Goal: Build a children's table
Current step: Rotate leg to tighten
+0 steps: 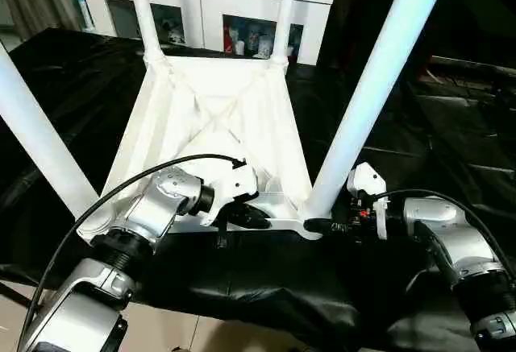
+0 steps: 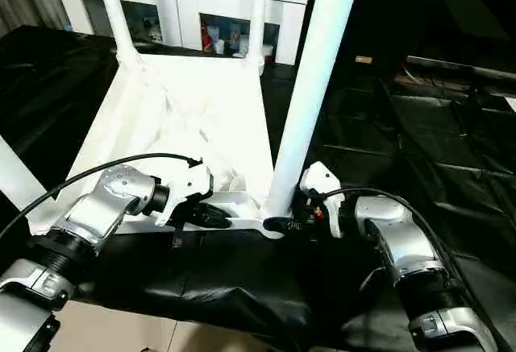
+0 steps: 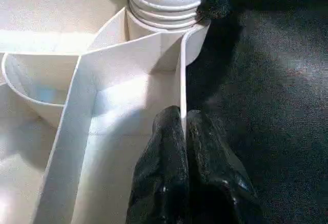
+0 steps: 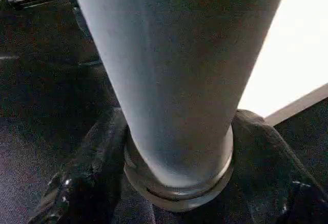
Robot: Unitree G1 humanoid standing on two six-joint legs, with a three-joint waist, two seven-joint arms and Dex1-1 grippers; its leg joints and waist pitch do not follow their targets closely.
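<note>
- Silver forearms frame the near edge of the scene, reaching over the black-draped work table [image 1: 451, 151] toward the children's table [image 1: 216, 118], which lies upside down on the cloth, ribbed underside up, its four white legs standing in the corner sockets.
- Largest in frame after the cloth is the white top itself, running from the near edge by the grippers to the far end, where two legs rise in front of a white cabinet [image 1: 242, 2].
- Near-right leg [image 1: 379, 78] leans up and to the right out of its corner socket; the near-left leg [image 1: 36, 138] slants off to the left.
- Reaching in from the left with its wrist turned inward, the left gripper [image 3: 183, 126] is pinched closed on the thin near wall of the top, one black finger on each side of the rim.
- Coming in low and level from the right, the right gripper [image 4: 177, 147] has its two fingers on either side of the near-right leg's ringed base, cupping it; whether they press on it or merely flank it cannot be told.
- Judged risk: the leg may not be fully home, so any sideways pull could cock it in the socket or lever it out, and the left pinch could slip off the narrow rim, letting the top skid on the slick cloth.
</note>
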